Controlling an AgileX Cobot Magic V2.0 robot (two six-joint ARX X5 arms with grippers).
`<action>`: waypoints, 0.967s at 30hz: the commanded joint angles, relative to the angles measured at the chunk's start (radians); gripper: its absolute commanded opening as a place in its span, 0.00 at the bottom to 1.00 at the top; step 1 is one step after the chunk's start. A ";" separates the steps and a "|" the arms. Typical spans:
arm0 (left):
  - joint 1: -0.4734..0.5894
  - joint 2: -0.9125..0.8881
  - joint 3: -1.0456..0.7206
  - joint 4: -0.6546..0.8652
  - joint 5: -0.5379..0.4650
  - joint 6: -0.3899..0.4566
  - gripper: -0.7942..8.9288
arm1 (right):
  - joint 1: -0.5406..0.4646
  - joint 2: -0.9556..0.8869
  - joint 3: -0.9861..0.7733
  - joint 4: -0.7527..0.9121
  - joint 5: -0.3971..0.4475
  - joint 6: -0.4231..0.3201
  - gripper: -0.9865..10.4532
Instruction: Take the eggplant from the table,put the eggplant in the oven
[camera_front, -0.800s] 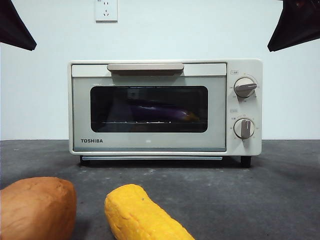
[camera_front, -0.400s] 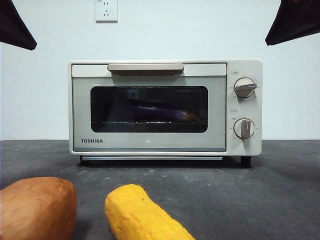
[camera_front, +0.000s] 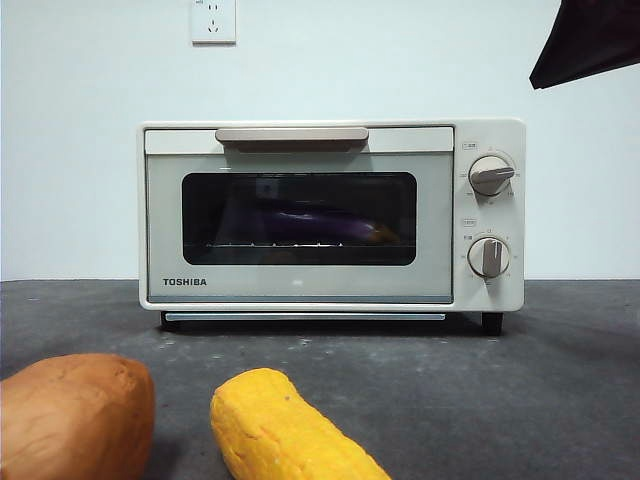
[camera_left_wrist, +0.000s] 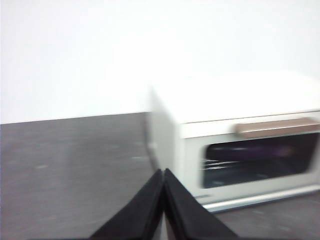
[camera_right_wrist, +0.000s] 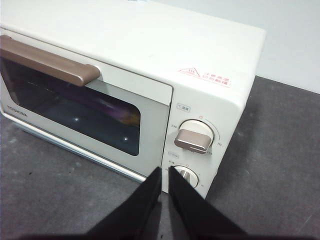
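Note:
The cream-white oven (camera_front: 330, 215) stands on the dark grey table (camera_front: 520, 380) with its door closed. Through the dark glass the purple eggplant (camera_front: 315, 226) lies on the wire rack, stem end toward the knobs. The oven (camera_left_wrist: 240, 145) shows blurred in the left wrist view, where my left gripper (camera_left_wrist: 163, 172) is shut with nothing in it, beside the oven's side away from the knobs. My right gripper (camera_right_wrist: 165, 171) is shut and empty, raised above the table on the oven's knob side. A black arm tip (camera_front: 590, 40) sits at the front view's top right.
An orange-brown sweet potato (camera_front: 75, 415) and a yellow corn cob (camera_front: 280, 430) lie on the table close to the front camera. A wall socket (camera_front: 213, 20) is on the white wall behind the oven.
The black arm tip at the top left has left the front view. The tip at the top right has risen slightly. Oven and vegetables have not moved.

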 joint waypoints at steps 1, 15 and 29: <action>0.067 -0.073 -0.101 0.053 -0.002 0.031 0.09 | 0.005 0.002 0.013 0.011 0.004 -0.006 0.09; 0.191 -0.207 -0.416 0.032 -0.002 0.014 0.09 | 0.005 0.001 0.013 0.014 0.004 -0.006 0.09; 0.191 -0.207 -0.426 0.059 -0.002 0.011 0.09 | 0.005 0.001 0.013 0.014 0.004 -0.006 0.09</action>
